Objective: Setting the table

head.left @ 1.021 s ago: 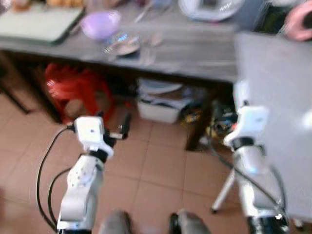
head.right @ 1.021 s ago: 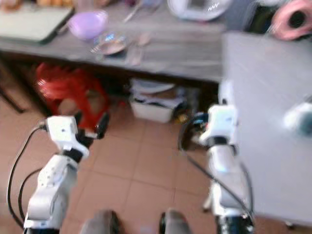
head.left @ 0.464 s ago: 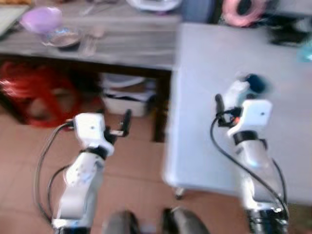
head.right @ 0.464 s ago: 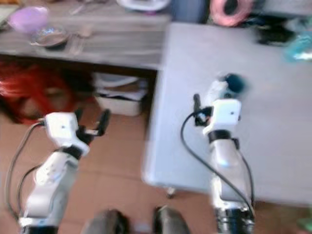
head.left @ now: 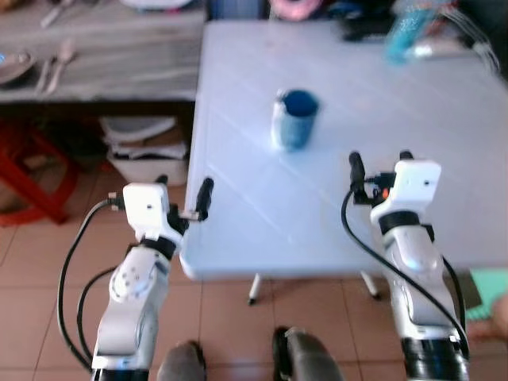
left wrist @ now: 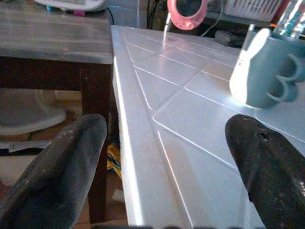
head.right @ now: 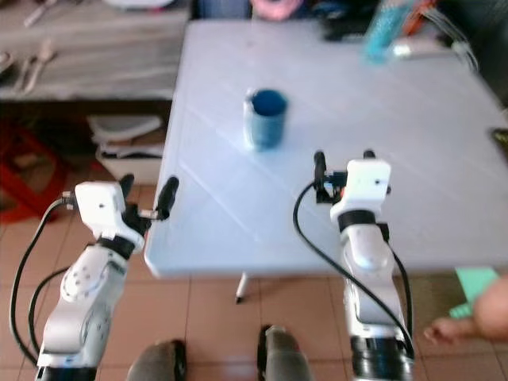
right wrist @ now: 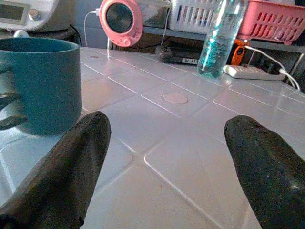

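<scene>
A blue mug (head.left: 295, 117) with a white side stands upright on the white plastic table (head.left: 262, 230), toward its far left part. My left gripper (head.left: 183, 190) is open at the table's near left corner, with nothing between its fingers. My right gripper (head.left: 379, 163) hovers open over the near part of the table, to the right of the mug and nearer to me. In the left wrist view the mug (left wrist: 264, 71) stands ahead, beyond one finger. In the right wrist view the mug (right wrist: 40, 83) is close, just past one fingertip.
A grey wooden bench (head.left: 103, 55) with spoons adjoins the table on the left, over a white bin (head.left: 147, 155) and a red stool (head.left: 24, 175). A water bottle (right wrist: 221, 36), a pink round device (right wrist: 121, 16) and a power strip (right wrist: 255, 71) line the far edge. A person's hand (head.right: 468, 317) is at lower right.
The camera has swung right, so the white table and mug now sit in front of me rather than the grey bench. Both arms keep their pose, grippers open.
</scene>
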Robot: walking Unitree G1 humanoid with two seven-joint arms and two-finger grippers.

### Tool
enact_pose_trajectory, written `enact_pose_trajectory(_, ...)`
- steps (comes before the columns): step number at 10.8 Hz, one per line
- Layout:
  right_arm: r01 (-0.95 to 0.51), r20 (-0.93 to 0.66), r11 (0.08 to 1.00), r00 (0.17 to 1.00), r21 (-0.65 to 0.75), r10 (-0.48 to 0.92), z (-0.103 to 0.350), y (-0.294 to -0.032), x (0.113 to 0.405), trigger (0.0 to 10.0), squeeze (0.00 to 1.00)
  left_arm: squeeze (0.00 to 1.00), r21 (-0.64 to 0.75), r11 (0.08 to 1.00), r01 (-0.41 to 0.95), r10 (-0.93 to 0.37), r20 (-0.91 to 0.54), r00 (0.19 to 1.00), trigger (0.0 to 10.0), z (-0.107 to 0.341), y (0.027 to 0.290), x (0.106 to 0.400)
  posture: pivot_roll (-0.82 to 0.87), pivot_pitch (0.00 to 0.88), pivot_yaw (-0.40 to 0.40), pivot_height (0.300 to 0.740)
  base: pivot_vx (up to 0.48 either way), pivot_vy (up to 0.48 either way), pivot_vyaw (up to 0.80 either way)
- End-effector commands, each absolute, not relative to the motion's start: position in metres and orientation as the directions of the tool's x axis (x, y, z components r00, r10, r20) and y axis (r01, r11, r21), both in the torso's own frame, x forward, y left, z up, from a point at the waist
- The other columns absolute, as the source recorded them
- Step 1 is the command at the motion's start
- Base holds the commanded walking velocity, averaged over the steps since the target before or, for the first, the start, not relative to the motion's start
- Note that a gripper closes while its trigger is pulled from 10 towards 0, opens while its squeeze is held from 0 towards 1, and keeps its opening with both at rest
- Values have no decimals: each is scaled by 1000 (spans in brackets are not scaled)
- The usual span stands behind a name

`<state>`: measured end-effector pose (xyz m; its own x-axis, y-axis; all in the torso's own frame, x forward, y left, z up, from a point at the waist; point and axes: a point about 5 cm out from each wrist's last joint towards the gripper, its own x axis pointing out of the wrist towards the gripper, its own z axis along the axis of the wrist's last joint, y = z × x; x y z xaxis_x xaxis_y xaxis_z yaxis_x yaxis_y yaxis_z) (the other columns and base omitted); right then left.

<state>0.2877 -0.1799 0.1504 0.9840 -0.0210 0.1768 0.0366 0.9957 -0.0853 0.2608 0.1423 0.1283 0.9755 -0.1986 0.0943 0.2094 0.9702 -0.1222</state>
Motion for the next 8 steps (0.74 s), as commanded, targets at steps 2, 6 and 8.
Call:
enact_pose_trajectory(2, 11, 182, 996, 983, -88, 5, 152, -174, 293, 10000, 0, 0, -103, 980, 173, -166, 77, 983, 10000, 126, 151, 258, -14, 205, 7, 740, 0, 0, 0)
enact_pose_trajectory(6, -177, 184, 980, 964, -95, 192, 164, -148, 315, 10000, 0, 0, -62, 991, 121, -117, 63, 991, 10000, 125, 155, 260, -7, 223, 18, 740, 0, 0, 0)
enact_pose_trajectory(8, -207, 187, 974, 957, -95, 222, 169, -144, 322, 10000, 0, 0, -60, 991, 122, -119, 59, 991, 10000, 125, 155, 259, -3, 228, 19, 740, 0, 0, 0)
